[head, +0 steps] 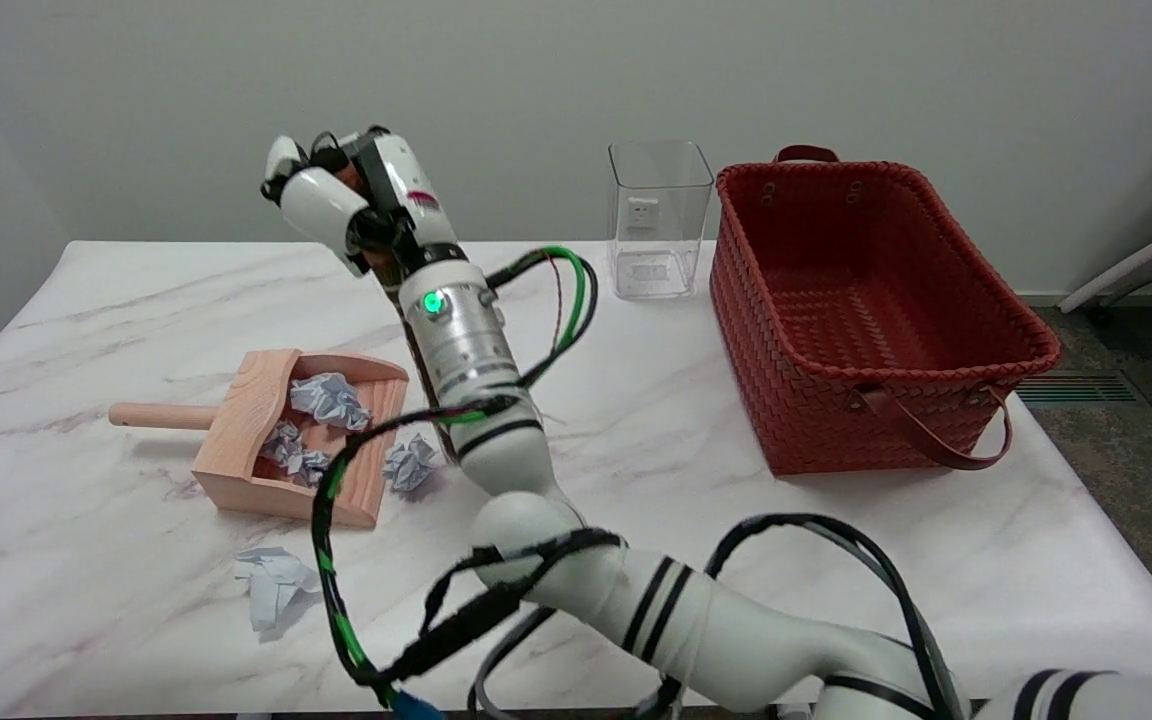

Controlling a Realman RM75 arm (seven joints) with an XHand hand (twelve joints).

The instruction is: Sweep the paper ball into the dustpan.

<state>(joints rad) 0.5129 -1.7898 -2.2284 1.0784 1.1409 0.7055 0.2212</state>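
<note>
The fingers of the right hand are curled in around something brown and slender that runs down behind the wrist toward the table, most likely the handle of a brush (its lower end is hidden by the forearm, so I cannot tell whether bristles touch the marble). The hand sits high, above and behind the dustpan.

What could go wrong from here, as I judge it: the paper ball that lies just beside the dustpan's open mouth, on the side away from its handle, is light and crumpled, so a stroke that comes in too fast or too high could flick it past the lip or roll it over the side wall. A push that catches the dustpan's edge could also shove the whole pan along the smooth tabletop, since nothing pins it. The forearm blocks the view of the brush tip, which makes aiming harder.

Relative to the fingers, that ball lies well below and slightly toward the near edge. A second paper wad lies on the table in front of the dustpan, well apart from the brush. Two wads already rest inside the dustpan.
</note>
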